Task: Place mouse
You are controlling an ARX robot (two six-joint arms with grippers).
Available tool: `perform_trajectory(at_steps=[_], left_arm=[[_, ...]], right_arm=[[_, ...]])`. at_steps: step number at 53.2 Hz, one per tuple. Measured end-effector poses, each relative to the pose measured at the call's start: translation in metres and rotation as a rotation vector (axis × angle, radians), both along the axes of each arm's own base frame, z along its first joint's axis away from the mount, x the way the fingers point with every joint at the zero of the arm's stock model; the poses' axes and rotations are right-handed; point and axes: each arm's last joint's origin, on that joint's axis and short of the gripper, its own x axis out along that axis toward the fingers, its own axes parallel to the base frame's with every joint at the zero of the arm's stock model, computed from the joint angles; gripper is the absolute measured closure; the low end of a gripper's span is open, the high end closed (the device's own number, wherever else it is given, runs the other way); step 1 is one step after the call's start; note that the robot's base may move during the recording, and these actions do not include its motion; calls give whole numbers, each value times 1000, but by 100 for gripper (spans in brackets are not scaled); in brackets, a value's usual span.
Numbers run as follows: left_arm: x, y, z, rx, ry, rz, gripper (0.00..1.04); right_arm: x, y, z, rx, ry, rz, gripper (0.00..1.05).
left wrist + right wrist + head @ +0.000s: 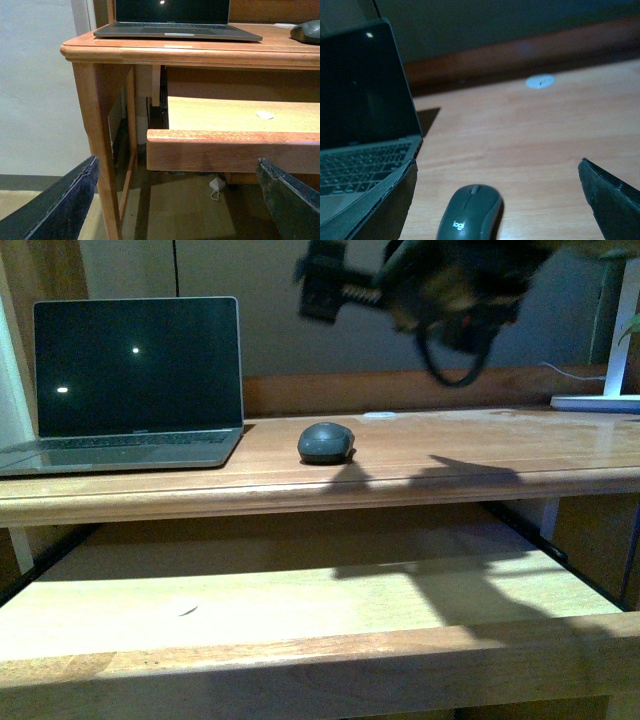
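Both right fingers [612, 200] are spread wide with nothing clamped; right gripper [497, 161] released. In the right wrist view the mouse [470, 212] shows between the two fingers and touches neither. Its "logi" logo is on the end nearer the camera, scroll wheel toward the back of the desk [530, 135]. It lies flat on the desk, near the front corner of the laptop [365, 115] but apart from it. The laptop is open, screen dark. A small white disc [540, 81] lies farther back on the desk, near the back rail.

Both left fingers [65, 205] are wide apart too, empty; left gripper [177, 159] released, low, facing the desk's front corner. Ahead of it stand the desk leg [97, 145] and the pulled-out tray [230, 150] under the top, with a white fleck [264, 115] on the tray. A white plug [216, 185] with cord lies on the floor below.

In the front view the right arm [450, 285] is blurred, high above the desk, up and right of the mouse, casting a shadow on desk and tray. The mouse is right of the laptop, near the middle of the top. A white lamp base [595, 402] stands at the far right.
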Motion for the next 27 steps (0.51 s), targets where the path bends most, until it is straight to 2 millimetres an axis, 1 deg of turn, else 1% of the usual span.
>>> perform_trajectory(at_steps=[2,4,7,10,12,14,15,19,24,27], left_arm=[[0,0,0,0,0,0,8],[0,0,0,0,0,0,8],[0,0,0,0,0,0,8],[0,0,0,0,0,0,8],[0,0,0,0,0,0,8],[0,0,0,0,0,0,8],[0,0,0,0,0,0,8],[0,0,0,0,0,0,8],[0,0,0,0,0,0,8],[0,0,0,0,0,0,8]], right_arm=[[-11,-20,6,17,-35,16,7],[-22,-40,8,27,-57,33,7],[-38,-68,2,27,-72,65,7],[-49,-83,-7,17,-69,88,7],[-57,-94,-16,2,-62,110,7],[-69,-106,-29,-24,-49,143,7],[-71,-108,-33,-30,-44,151,7],[-94,-129,-59,-71,-20,223,7],[-117,-148,-81,-109,-21,304,7],[-134,-162,-99,-141,-31,374,7]])
